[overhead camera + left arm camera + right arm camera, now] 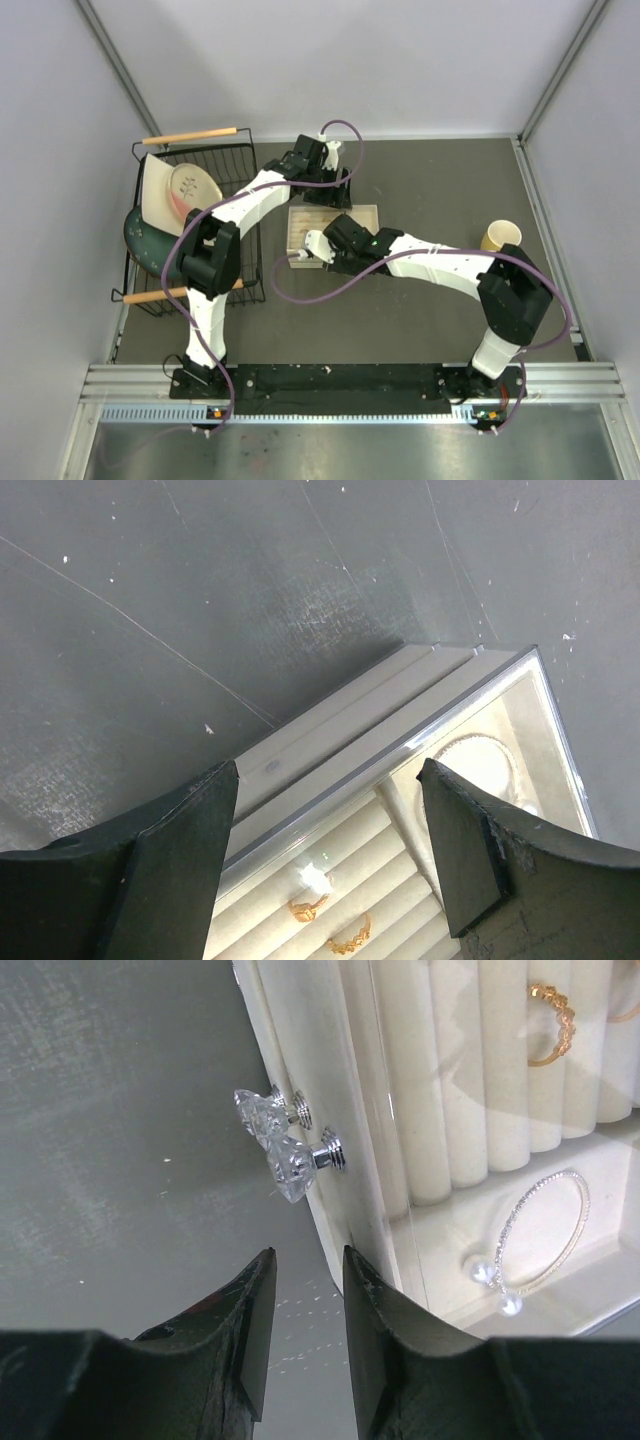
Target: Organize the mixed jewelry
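Jewelry looks pretty much sorted already: the gold rings sit in the ribbed slots of the box, and the bracelet lies in the open compartment at one corner of it. The box is mid-table, toward the far edge.

Left gripper hovers over the box's far edge, spread wide, holding nothing. Right gripper is by the box's front wall, narrowed to a slim gap, also empty, just short of the glass knobs.

My guess is a knob's the target. I'd line the gap up square on the stem, not the faceted head, then move straight so the box doesn't skid. The left one could brace it.
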